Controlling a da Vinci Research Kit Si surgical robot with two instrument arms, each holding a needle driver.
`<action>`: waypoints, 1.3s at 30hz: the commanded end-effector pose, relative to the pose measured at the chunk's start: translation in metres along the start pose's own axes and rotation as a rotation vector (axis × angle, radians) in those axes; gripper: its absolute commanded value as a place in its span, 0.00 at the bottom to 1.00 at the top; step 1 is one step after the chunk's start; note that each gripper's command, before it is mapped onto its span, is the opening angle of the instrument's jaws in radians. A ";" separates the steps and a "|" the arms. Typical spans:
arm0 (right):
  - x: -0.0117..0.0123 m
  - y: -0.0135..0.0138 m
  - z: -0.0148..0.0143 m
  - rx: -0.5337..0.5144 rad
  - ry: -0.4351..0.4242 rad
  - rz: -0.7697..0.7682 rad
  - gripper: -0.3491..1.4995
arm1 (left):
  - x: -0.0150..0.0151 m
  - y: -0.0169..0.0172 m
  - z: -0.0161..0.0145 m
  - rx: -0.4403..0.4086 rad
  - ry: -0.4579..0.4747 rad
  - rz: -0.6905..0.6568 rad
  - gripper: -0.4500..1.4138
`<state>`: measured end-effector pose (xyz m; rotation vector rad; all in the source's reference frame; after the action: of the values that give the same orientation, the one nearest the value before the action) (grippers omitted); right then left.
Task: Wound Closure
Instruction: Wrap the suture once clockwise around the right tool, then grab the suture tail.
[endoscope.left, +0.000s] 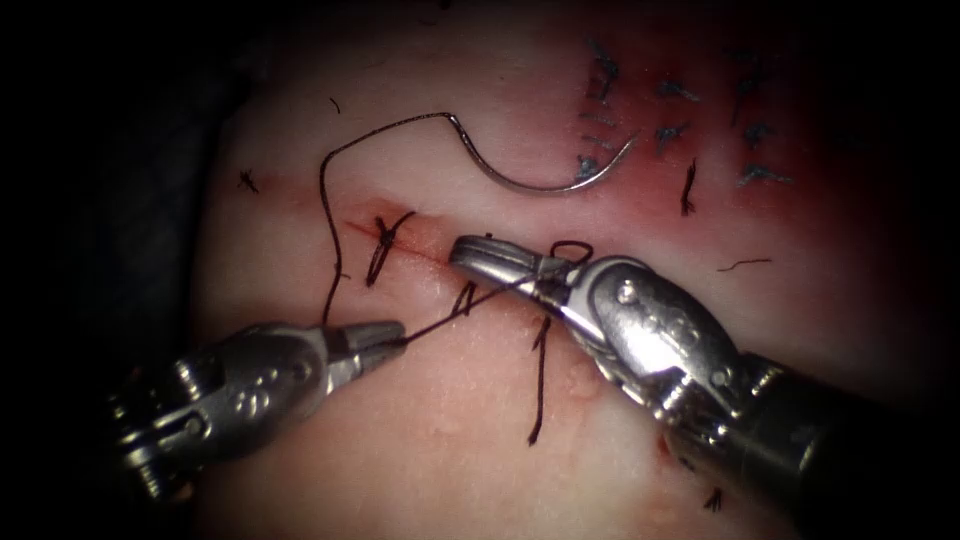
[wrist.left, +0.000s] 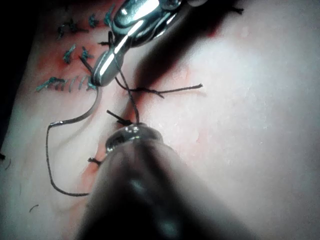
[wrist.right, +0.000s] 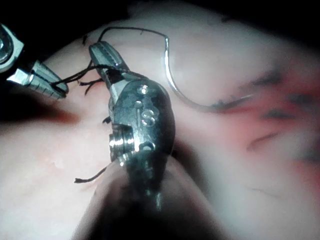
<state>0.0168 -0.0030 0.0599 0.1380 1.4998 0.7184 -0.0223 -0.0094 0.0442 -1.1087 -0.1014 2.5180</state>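
The left claw (endoscope.left: 395, 338) sits below the cut (endoscope.left: 420, 252) toward the endoscope view's left, its jaws pinched on the thread (endoscope.left: 325, 215), which runs taut from its tips up and to the right to the right claw (endoscope.left: 480, 252). The right claw lies over the cut with its long axis pointing left; thread is wrapped around it near the base of the jaws, which look closed or nearly so, though what, if anything, they grip cannot be made out. The curved needle (endoscope.left: 545, 178) lies free on the tissue (endoscope.left: 450, 430) above the cut, held by neither tool and not visibly set into the tissue; its arc opens upward, its swaged end at the left where the thread joins, its point toward the blue stitch marks (endoscope.left: 665, 130). From the right claw the needle lies up and slightly right, much nearer to it than to the left claw. A tied stitch (endoscope.left: 385, 245) crosses the cut left of the right claw, and loose cut ends of thread (endoscope.left: 540, 380) lie below it.
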 end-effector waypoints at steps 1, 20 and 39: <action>-0.0001 0.0006 0.0008 0.032 0.013 0.011 0.00 | 0.0004 -0.0004 0.0014 -0.005 0.000 0.006 0.05; -0.0017 0.0032 0.0006 0.594 -0.101 0.075 0.00 | 0.0032 -0.0004 0.0074 -0.103 0.023 0.061 0.05; -0.0031 0.0011 0.0000 0.906 -0.392 -0.188 0.25 | 0.0026 -0.0027 0.0086 -0.158 0.002 0.105 0.05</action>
<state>0.0162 -0.0041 0.0625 0.7726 1.3389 -0.1665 -0.0287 -0.0057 0.0485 -1.2065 -0.2573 2.6405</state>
